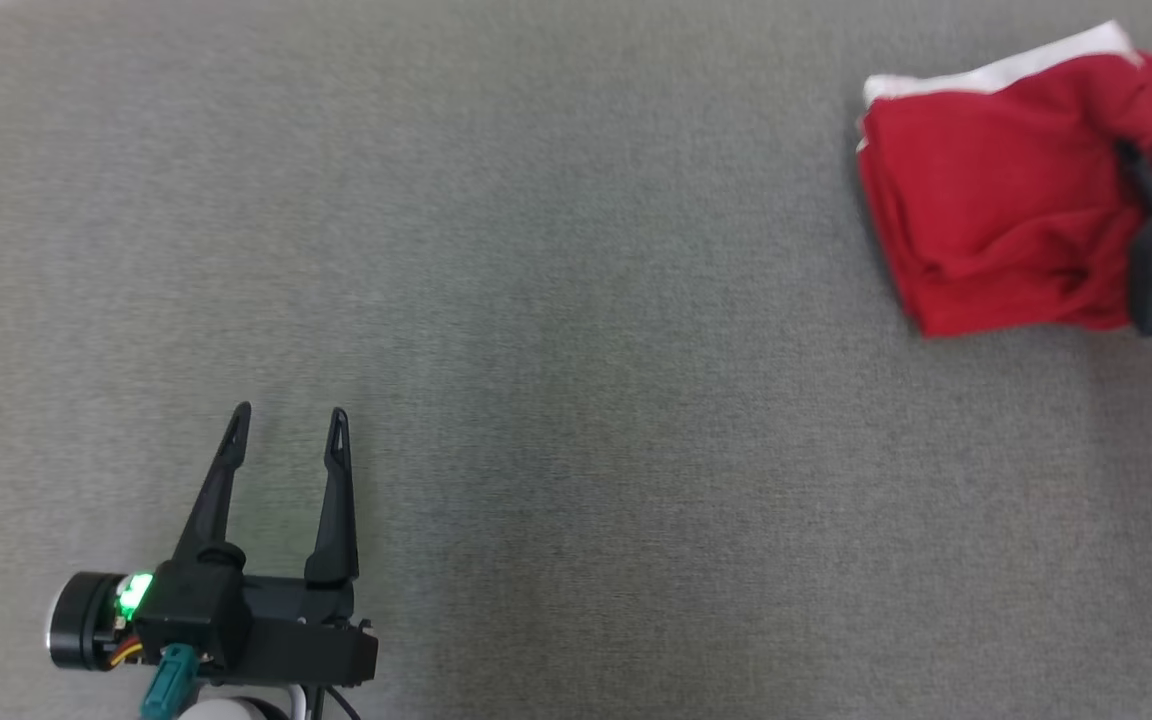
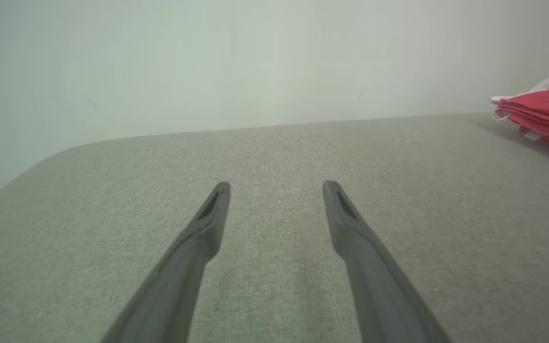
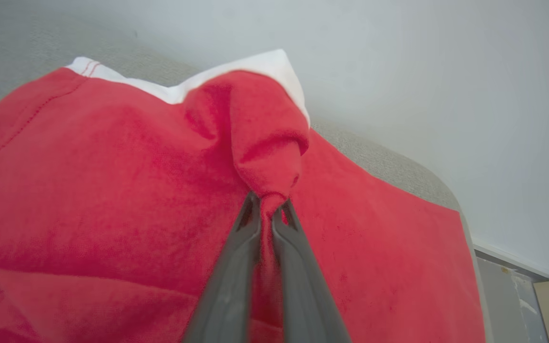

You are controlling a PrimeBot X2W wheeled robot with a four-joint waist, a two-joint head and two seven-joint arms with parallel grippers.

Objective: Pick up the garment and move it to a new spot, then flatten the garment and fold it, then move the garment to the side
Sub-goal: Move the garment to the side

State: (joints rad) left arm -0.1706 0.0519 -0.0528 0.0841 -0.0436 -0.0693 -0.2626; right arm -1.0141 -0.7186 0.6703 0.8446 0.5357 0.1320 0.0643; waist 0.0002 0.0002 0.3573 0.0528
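I think I am nearly done: the red garment [image 1: 986, 190] lies folded near the bench's [image 1: 576, 300] far right edge, my right end effector [image 3: 269, 202] pinches a bunch of it, and my left end effector [image 1: 290, 410] is spread wide, holding nothing.

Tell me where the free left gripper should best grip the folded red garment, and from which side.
Probably the stacked left edge of the garment, facing the left gripper. Come low from the robot's left, jaws open around all layers; the right gripper pinches a top fold.
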